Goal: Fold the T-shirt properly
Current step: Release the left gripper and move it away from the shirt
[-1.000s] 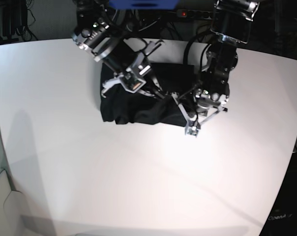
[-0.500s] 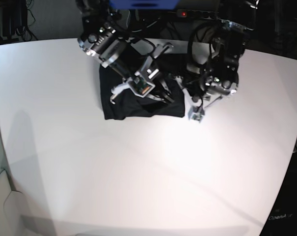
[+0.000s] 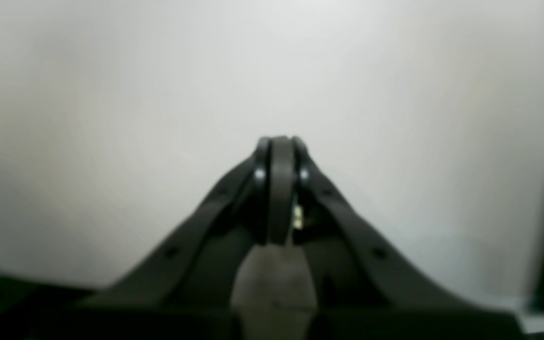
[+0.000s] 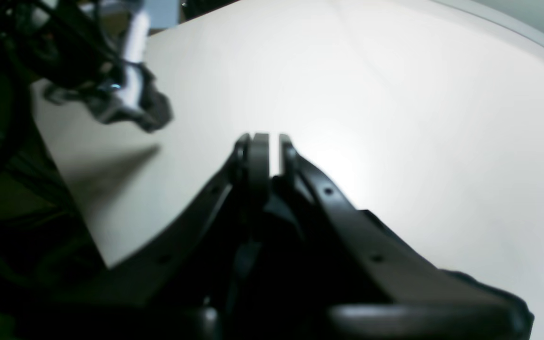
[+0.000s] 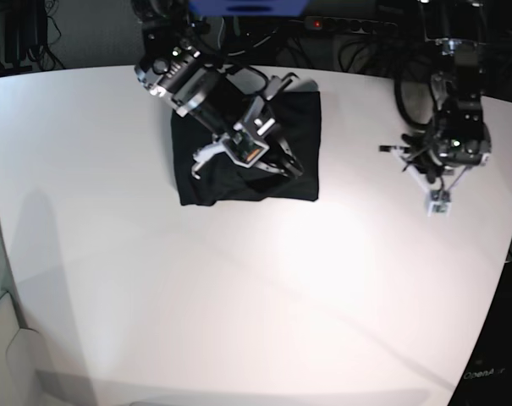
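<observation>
Overhead, white table (image 5: 239,296), dark cabled backdrop (image 5: 357,34)

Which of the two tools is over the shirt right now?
The right tool, on the base view's left, is over the T-shirt. The left tool is off to the side, above bare white table.

Only one bit of lettering shows: faint pale print on a dark object (image 5: 486,373) at the base view's lower right corner. It looks like "Opera", but is too small to read surely.
</observation>
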Controlling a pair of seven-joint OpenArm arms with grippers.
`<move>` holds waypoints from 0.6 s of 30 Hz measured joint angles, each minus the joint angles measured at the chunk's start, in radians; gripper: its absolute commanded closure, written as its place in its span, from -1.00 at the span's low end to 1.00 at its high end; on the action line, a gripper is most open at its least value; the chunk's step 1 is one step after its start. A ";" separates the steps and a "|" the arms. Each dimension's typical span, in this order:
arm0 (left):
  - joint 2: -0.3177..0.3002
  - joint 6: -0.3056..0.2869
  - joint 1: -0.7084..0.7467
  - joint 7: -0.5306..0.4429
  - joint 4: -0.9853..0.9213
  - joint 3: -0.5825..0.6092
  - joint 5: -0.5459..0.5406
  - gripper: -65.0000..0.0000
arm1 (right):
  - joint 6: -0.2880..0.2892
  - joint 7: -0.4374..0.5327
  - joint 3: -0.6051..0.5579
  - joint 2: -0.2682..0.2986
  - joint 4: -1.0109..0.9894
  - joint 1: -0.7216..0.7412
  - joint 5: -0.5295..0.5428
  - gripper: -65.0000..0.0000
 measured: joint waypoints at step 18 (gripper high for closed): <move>-0.050 0.000 0.092 0.004 0.005 -0.176 -0.002 1.00 | -0.003 0.023 -0.060 0.000 -0.282 0.063 0.005 1.00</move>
